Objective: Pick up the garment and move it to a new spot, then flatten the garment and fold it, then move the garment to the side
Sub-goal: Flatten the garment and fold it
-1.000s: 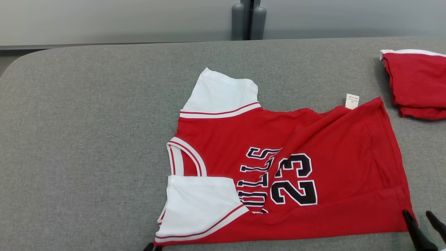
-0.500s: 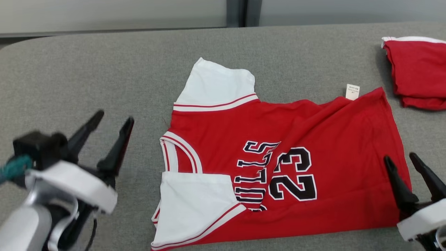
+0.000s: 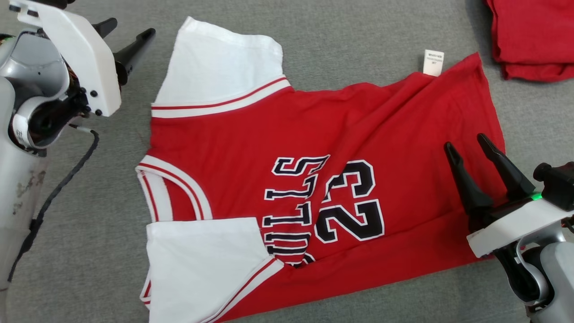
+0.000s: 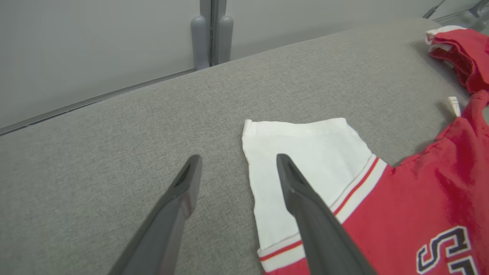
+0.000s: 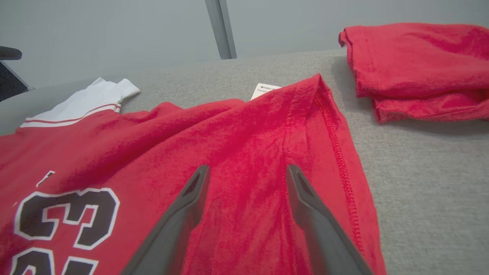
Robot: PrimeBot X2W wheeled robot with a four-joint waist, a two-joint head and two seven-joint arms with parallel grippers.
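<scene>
The garment (image 3: 323,130) is a red jersey with white sleeves and black "BULLS 23" lettering. It lies spread on the grey table (image 3: 358,27), with a diagonal crease running across the lettering. My left gripper (image 3: 130,28) is open at the upper left, just left of the far white sleeve (image 4: 305,160). In the left wrist view the left gripper (image 4: 238,158) holds nothing, and one finger crosses the sleeve's edge. My right gripper (image 3: 465,142) is open above the garment's right hem. In the right wrist view the right gripper (image 5: 248,168) hangs over the red cloth (image 5: 244,122) with nothing gripped.
A second red garment (image 3: 533,40), folded, lies at the table's far right corner, close to the jersey's white tag (image 3: 433,62). A black cable (image 3: 58,188) hangs along my left arm. A grey wall with a post (image 4: 210,34) stands behind the table.
The head camera has tipped down and closer to the table. Both arms have risen into view. The left gripper went from partly open at the near sleeve to fully open by the far sleeve.
</scene>
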